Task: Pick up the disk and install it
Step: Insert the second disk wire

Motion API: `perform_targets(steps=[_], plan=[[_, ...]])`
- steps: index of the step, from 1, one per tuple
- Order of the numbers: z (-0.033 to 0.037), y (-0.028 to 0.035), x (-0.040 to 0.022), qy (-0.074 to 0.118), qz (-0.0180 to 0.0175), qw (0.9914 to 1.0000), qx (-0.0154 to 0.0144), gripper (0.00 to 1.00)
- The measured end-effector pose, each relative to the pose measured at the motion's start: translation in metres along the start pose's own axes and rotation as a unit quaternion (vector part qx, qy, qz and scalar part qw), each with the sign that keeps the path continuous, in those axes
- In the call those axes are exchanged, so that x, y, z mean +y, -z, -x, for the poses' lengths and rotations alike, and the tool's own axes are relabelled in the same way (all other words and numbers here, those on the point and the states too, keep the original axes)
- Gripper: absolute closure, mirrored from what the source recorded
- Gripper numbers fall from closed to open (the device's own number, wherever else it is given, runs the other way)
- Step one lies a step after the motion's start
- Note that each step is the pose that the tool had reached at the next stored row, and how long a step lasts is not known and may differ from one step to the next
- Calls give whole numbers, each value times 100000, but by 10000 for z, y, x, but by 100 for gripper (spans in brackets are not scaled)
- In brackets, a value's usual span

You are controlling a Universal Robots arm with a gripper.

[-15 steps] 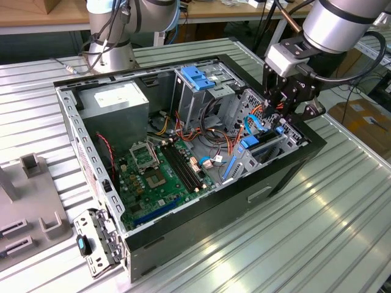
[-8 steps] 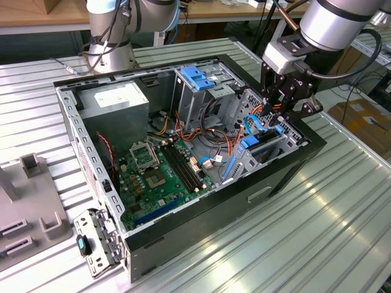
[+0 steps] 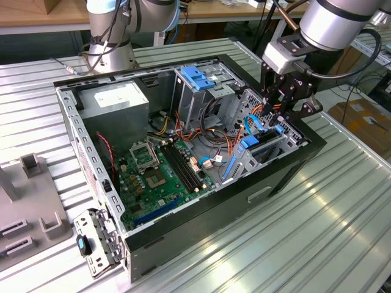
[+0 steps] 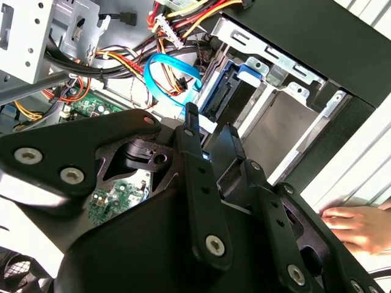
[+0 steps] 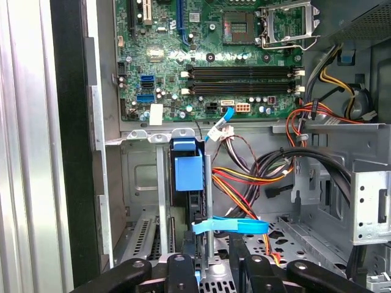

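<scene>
The disk (image 3: 250, 143) stands on edge in the drive bay at the front corner of the open computer case (image 3: 201, 210), toward the exterior view's right. Its bright blue carrier frame (image 5: 187, 174) shows at the slot's mouth. My gripper (image 3: 286, 116) hangs just above that end of the disk. In both wrist views the two black fingers (image 4: 190, 131) stand a little apart, and the disk (image 4: 227, 94) lies just beyond their tips. I see nothing clamped between them in the gripper (image 4: 211, 125) or from the other wrist camera (image 5: 211, 271).
A blue flat cable (image 5: 232, 226) loops beside the bay among red, yellow and black wires. A grey drive cage with a blue latch (image 3: 197, 76) rises behind, with the motherboard (image 3: 159, 177) and power supply (image 3: 116, 101) further in. A person's hand (image 4: 354, 226) rests beside the case.
</scene>
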State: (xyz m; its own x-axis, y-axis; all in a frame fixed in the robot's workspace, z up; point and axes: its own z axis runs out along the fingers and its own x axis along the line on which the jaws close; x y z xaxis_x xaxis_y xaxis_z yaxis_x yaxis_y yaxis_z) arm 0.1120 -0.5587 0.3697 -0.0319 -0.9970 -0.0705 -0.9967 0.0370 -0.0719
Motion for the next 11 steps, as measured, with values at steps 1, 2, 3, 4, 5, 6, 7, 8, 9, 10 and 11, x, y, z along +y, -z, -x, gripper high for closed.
perform_targets(steps=[1, 2, 3, 4, 5, 6, 7, 8, 9, 10, 11], plan=[[1, 0, 0, 0, 1, 100000, -2, 64], [1, 0, 0, -1, -1, 100000, -2, 64], [1, 0, -1, -4, 0, 100000, -3, 64], [2, -1, -11, 2, 0, 100000, 1, 64], [4, -3, -30, 2, 2, 100000, -1, 64], [6, -3, -41, 4, 1, 100000, -1, 64], [8, -5, -50, 9, 0, 100000, -4, 64], [12, -7, -76, 26, 4, 100000, -5, 64], [16, -9, -106, 65, 6, 100000, -9, 64], [17, -10, -117, 82, 8, 100000, -8, 64], [19, -11, -130, 105, 9, 100000, -9, 64]])
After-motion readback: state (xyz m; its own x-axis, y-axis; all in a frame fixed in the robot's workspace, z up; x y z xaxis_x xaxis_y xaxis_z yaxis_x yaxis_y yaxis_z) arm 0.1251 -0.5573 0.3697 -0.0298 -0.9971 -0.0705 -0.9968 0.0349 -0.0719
